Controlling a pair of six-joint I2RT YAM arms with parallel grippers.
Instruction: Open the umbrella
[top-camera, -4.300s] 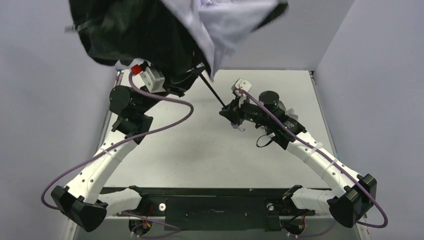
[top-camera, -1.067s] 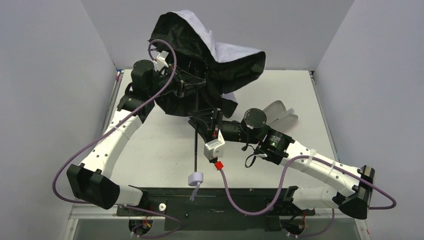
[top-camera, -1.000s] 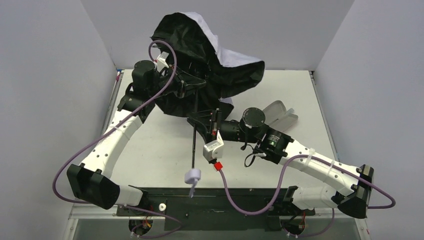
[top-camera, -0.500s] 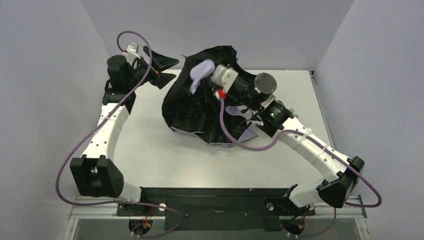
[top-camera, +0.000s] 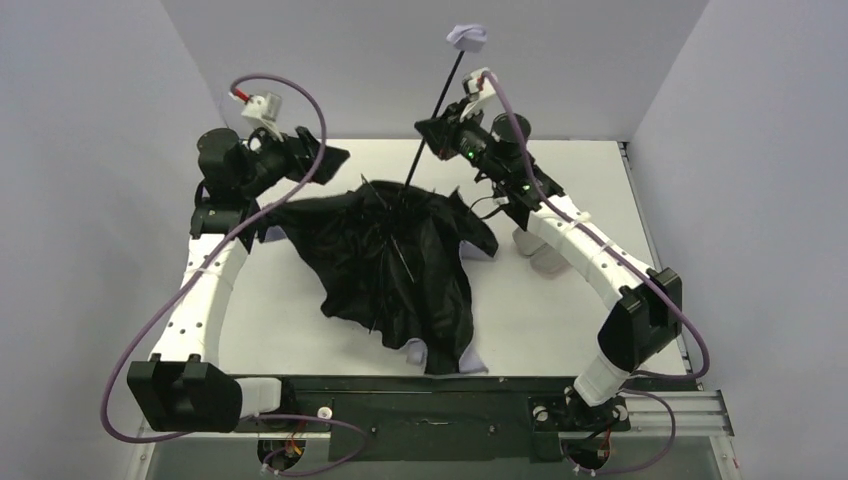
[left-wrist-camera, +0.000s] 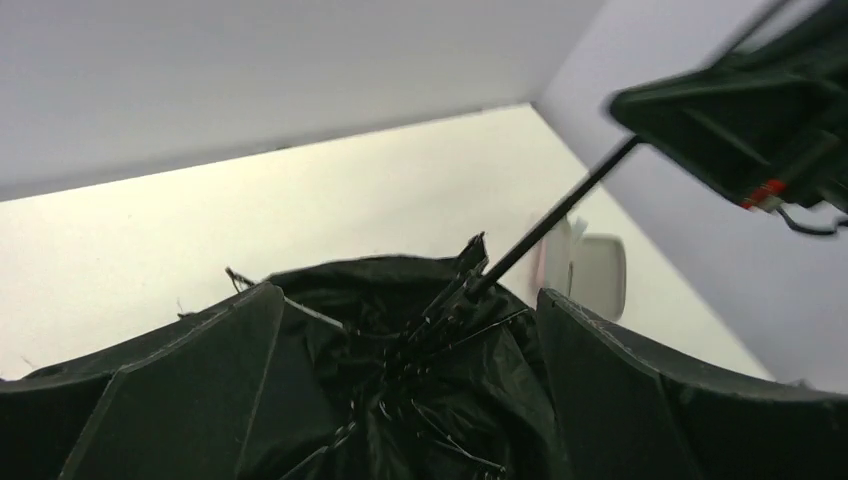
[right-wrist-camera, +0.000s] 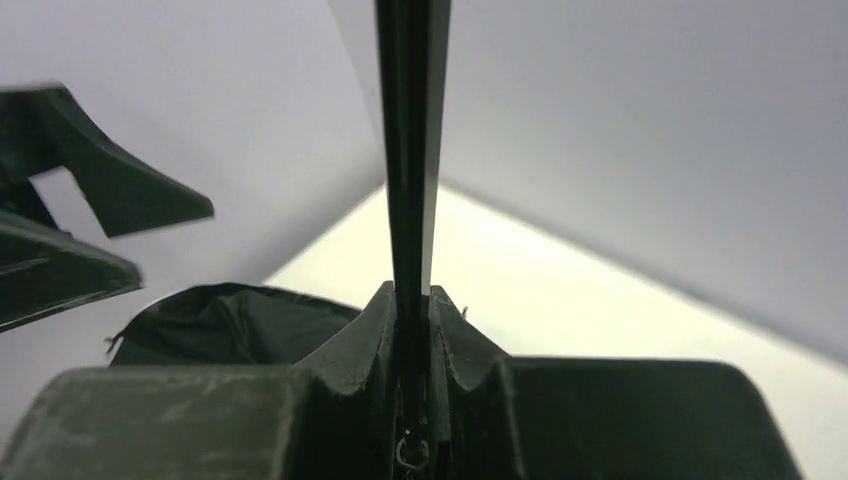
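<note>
— Slippage is my worry. The right pincer (top-camera: 438, 134) is clamped tight on the thin black telescopic shaft (right-wrist-camera: 410, 150), well down from the small lavender handle (top-camera: 467, 37). A rod that slim could twist or slide between the jaws.
— And below that?
— The compact folding umbrella's crinkly fabric canopy (top-camera: 395, 265) lies sprawled on the white table (top-camera: 570, 320), black underside up. The shaft leans up and away towards the back wall (top-camera: 580, 60). It looks only half spread to me. If the ribs are not locked, a pull on the shaft may just drag the whole thing, or bend a rib against the tabletop.
— The other arm?
— The left pincer (top-camera: 322, 160) gapes wide, holding nothing, just beside the canopy's far-left edge. Its fingers (left-wrist-camera: 190, 400) frame the ribs, and closing carelessly could snag cloth rather than metal.
— What can't you see?
— The sliding runner is lost in the black tangle where the ribs meet, so I cannot tell whether it has latched. The lavender outer face is turned down, with only slivers (top-camera: 466, 358) showing at the near edge. The pale grey open hard case (left-wrist-camera: 597, 275) shows only in part beyond the canopy. The handle's strap is too small to make out.
</note>
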